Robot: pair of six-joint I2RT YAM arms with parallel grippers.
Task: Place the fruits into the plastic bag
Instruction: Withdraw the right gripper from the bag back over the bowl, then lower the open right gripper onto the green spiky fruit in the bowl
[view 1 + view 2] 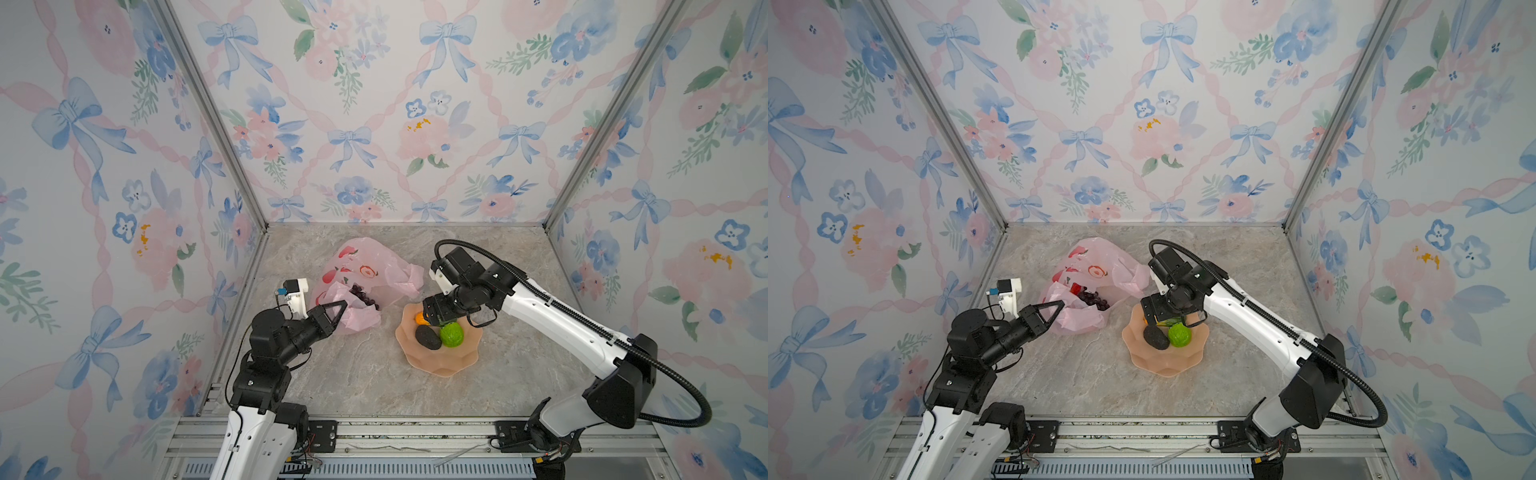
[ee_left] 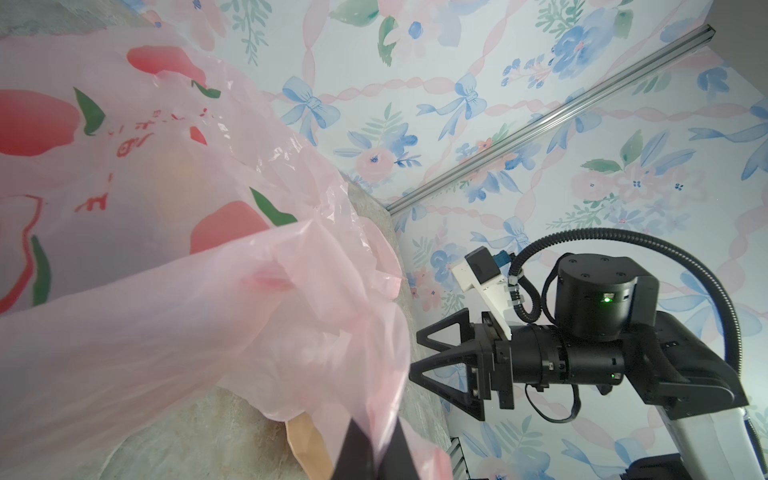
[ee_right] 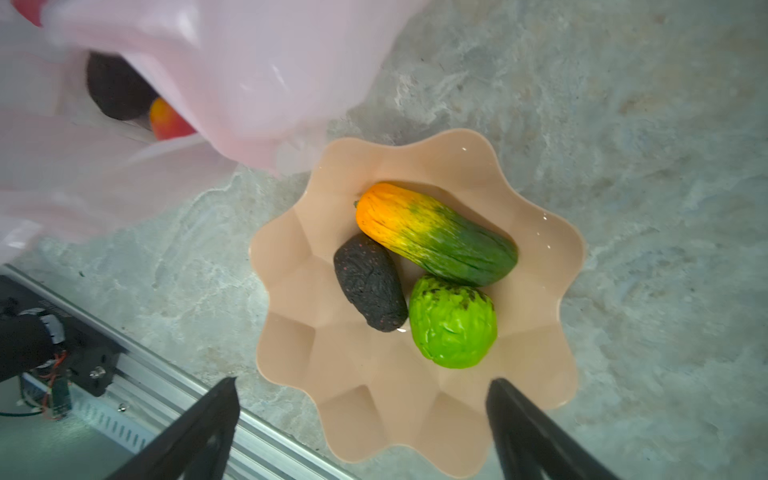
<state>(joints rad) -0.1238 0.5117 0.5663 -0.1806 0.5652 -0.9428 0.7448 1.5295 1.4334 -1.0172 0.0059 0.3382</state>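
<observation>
**Top views.** We are seeing the left gripper [image 1: 341, 306] clamped shut on the near rim of the plastic bag [image 1: 374, 266] and lifting it, so the mouth is gaping toward the right gripper [image 1: 433, 319]. A grape bunch [image 1: 365, 297] is lying just beyond the left fingertips, inside the bag. The right gripper is hovering over the bowl [image 1: 453, 365], with the papaya [image 1: 419, 318] partly hidden by it and the black avocado [image 1: 428, 337] and bumpy green fruit [image 1: 451, 334] close beside.

**Left wrist view.** Pink film is passing between the closed left fingers [image 2: 357, 453]. Opposite them, the right gripper's jaws are standing wide apart and holding nothing.

**Right wrist view.** The spread, empty jaws are framing the bowl, where three fruits are lying packed together ahead of the fingertips. A second avocado [image 3: 116, 89] and a mango [image 3: 168, 120] are showing inside the bag mouth, off to one side.

**Step in hand.** We are judging this to be the reach for the next fruit. The next move is calling for a descent, a close across one fruit's narrow width — the black avocado or the green fruit looks nearest — and then a carry to the held-open mouth.
</observation>
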